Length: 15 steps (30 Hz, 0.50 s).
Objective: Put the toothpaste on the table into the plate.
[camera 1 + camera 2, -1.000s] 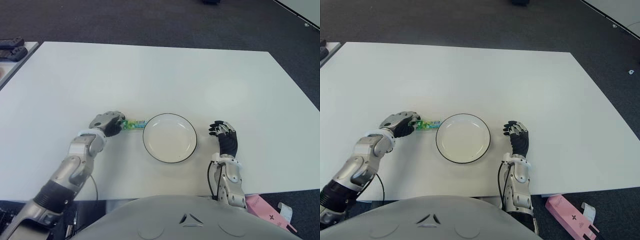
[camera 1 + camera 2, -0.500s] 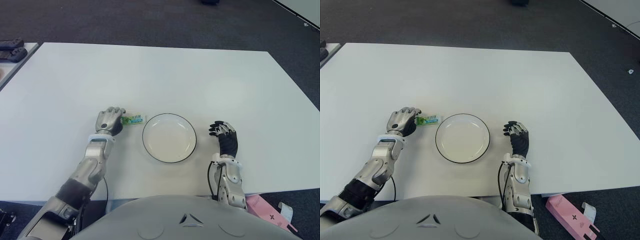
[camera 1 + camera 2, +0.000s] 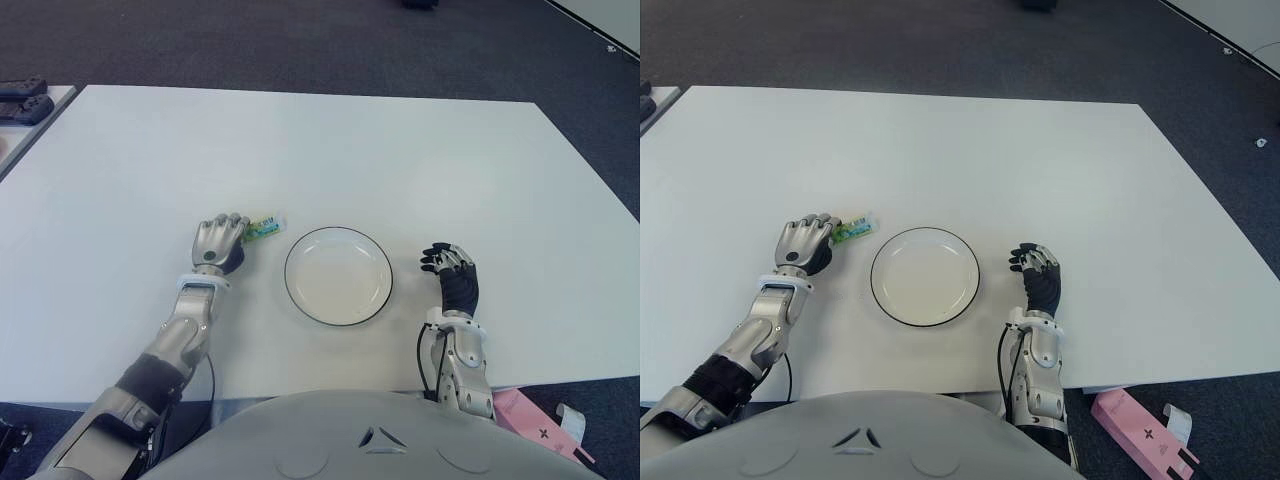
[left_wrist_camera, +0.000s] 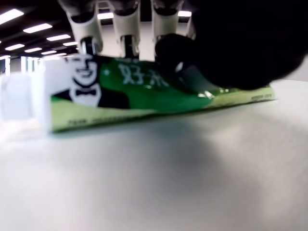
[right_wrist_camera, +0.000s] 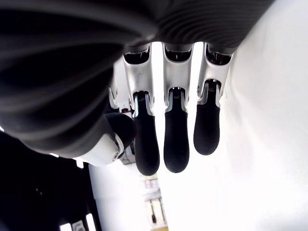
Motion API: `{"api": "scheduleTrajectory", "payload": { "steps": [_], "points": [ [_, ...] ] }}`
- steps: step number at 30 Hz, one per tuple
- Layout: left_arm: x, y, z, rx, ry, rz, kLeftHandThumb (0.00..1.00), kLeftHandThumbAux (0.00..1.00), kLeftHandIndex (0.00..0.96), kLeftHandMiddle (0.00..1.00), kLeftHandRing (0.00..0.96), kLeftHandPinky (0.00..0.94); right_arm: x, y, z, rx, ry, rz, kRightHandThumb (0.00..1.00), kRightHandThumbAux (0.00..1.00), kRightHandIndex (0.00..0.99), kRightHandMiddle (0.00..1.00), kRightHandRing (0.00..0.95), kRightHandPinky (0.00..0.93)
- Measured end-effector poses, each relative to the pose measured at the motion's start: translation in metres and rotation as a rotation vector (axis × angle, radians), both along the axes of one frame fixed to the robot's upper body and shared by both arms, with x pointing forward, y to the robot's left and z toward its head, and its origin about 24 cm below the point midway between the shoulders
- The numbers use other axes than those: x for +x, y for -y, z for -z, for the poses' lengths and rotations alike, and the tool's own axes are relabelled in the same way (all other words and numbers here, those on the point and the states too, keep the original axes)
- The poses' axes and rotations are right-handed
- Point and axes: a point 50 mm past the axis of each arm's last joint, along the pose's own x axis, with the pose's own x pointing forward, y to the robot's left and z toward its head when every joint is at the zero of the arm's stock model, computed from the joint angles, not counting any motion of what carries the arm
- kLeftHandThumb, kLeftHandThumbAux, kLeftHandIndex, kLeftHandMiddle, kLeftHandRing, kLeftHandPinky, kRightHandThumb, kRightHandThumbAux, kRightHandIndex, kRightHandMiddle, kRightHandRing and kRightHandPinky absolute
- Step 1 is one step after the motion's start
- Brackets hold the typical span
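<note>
While the left hand (image 3: 220, 243) clamps fingers and thumb on the toothpaste (image 3: 264, 227), low at the table (image 3: 330, 140) just left of the plate (image 3: 338, 275), grasp step applies. Next: lift, carry right, release over plate. Right hand (image 3: 455, 278), right of plate: fingers loose, empty.

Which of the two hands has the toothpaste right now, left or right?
The left hand, left of the plate, is closed on the green toothpaste tube. The right hand, on the plate's other side, holds nothing.
</note>
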Motion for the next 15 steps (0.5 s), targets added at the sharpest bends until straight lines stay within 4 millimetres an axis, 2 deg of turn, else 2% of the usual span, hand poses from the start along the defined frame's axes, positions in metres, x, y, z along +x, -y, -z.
{"api": "scheduleTrajectory", "payload": {
  "steps": [9, 15],
  "points": [
    [0.0003, -0.0004, 0.0003, -0.002, 0.004, 0.004, 0.853, 0.669, 0.398, 0.530, 0.806, 0.753, -0.0001, -0.0001, 0.0002, -0.001, 0.001, -0.003, 0.708, 0.725, 0.429, 0.532, 0.526, 0.526],
    [0.0005, -0.0018, -0.0008, -0.006, 0.008, -0.003, 0.852, 0.669, 0.398, 0.532, 0.807, 0.781, 0.0001, 0.0000, 0.0002, -0.001, 0.002, -0.003, 0.708, 0.725, 0.429, 0.533, 0.531, 0.530]
  ]
}}
